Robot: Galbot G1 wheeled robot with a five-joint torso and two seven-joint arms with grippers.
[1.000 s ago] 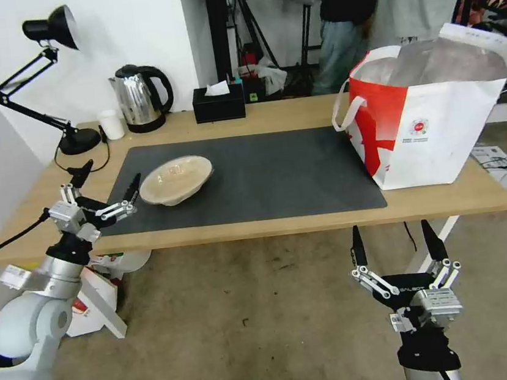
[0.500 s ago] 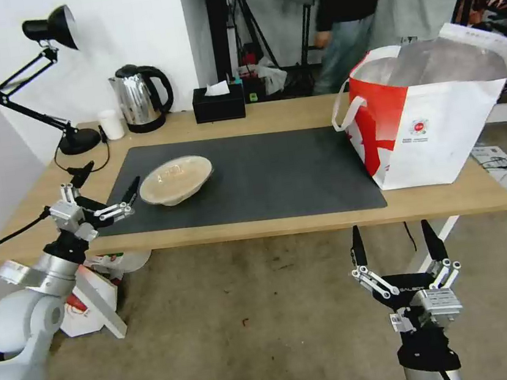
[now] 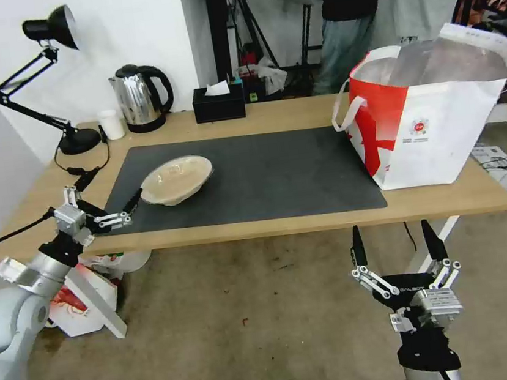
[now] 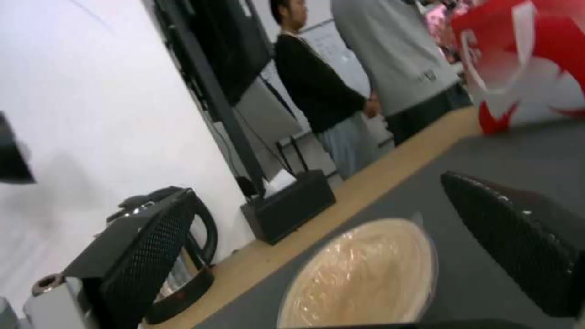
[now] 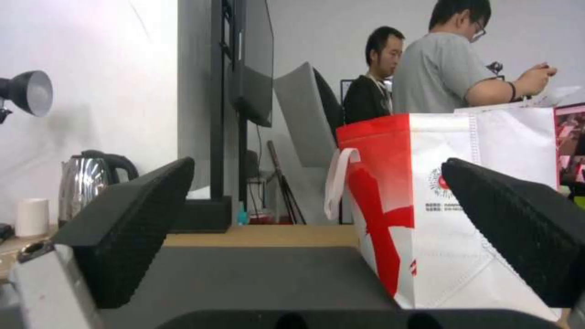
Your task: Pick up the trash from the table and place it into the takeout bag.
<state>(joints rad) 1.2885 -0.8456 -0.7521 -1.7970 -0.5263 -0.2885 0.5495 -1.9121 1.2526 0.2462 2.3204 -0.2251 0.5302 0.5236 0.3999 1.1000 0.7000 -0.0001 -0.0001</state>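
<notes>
Left of centre on the table's (image 3: 282, 223) dark mat sits one shallow beige bowl (image 3: 175, 180), the spread-jawed left gripper (image 3: 108, 194) beside it, the open-jawed right gripper (image 3: 396, 246) low, one takeout bag (image 3: 436, 124) at right.

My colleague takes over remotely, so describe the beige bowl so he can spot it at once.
On the table, a dark mat covers the middle. The bowl sits at the mat's left end, just ahead of the open left gripper. It is shallow and pale beige, unlike the steel kettle and black tissue box at the back edge.
</notes>
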